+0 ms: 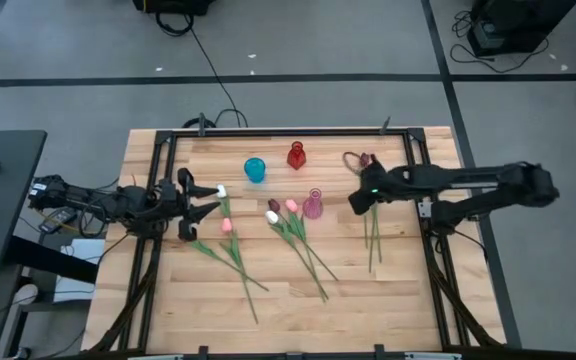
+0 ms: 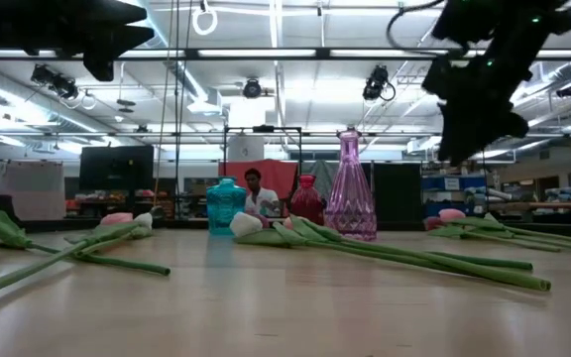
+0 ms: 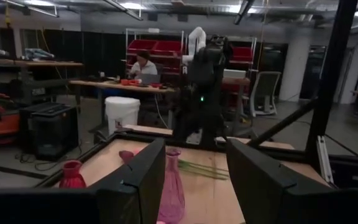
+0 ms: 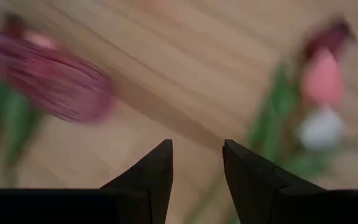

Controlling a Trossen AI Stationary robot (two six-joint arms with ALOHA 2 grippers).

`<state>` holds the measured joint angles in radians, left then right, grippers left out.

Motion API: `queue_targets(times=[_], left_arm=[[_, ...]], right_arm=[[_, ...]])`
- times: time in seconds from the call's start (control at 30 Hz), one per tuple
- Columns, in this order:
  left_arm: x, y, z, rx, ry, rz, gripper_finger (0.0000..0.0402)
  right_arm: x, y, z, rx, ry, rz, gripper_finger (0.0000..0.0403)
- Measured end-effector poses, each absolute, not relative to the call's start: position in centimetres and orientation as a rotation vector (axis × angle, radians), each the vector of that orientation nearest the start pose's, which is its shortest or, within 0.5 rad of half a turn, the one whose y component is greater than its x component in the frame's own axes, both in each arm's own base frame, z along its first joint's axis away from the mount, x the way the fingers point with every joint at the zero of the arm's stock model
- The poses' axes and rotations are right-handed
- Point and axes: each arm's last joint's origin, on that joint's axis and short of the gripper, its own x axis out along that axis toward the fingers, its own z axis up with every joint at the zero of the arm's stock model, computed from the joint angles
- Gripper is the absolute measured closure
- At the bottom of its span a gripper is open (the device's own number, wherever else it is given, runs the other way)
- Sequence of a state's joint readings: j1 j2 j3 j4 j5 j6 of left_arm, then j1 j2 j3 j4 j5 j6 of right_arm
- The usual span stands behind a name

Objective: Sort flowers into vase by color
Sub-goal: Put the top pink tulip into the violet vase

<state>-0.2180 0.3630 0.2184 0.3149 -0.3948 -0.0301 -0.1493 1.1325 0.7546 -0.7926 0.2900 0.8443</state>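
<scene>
Evidently nothing is sorted yet: the flowers (image 1: 298, 240) lie loose across the table (image 1: 168, 310), while the pink vase (image 1: 313, 205), red vase (image 1: 296, 156) and blue vase (image 1: 255, 169) stand empty toward the far side. The right gripper (image 1: 356, 203) hangs above the table right of the pink vase, fingers apart and empty, probably choosing a stem. The left gripper (image 1: 208, 198) waits left, also parted, holding nothing.

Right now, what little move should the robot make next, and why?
Probably lower the right pincer onto a stem in the flower bunch beside it. Both pincers are open and empty, every tulip lies on the table, and the pink vase holds nothing.
</scene>
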Motion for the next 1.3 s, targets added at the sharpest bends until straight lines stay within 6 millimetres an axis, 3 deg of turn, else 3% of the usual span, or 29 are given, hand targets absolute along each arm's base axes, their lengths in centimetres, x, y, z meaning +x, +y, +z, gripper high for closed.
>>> queue_targets(times=[0.13,0.33,0.5,0.93,1.3], left_arm=[[11.7,-1.4,23.7,-0.082,-0.163,0.188,0.0225],[11.8,-1.4,23.5,-0.072,-0.143,0.192,0.0225],[11.8,-1.4,23.4,-0.046,-0.128,0.197,0.0225],[11.8,-1.4,23.4,-0.017,-0.128,0.199,0.0225],[11.9,-1.4,23.3,-0.012,-0.115,0.199,0.0225]], right_arm=[[20.0,-3.7,20.6,0.693,1.217,-0.968,0.0251],[20.7,-3.3,18.1,0.776,1.485,-0.932,0.0251],[21.3,-3.4,17.6,0.776,1.470,-0.923,0.0251],[20.2,-5.0,14.8,0.775,1.423,-0.958,0.0259],[19.9,-5.5,14.3,0.734,1.401,-0.978,0.0392]])
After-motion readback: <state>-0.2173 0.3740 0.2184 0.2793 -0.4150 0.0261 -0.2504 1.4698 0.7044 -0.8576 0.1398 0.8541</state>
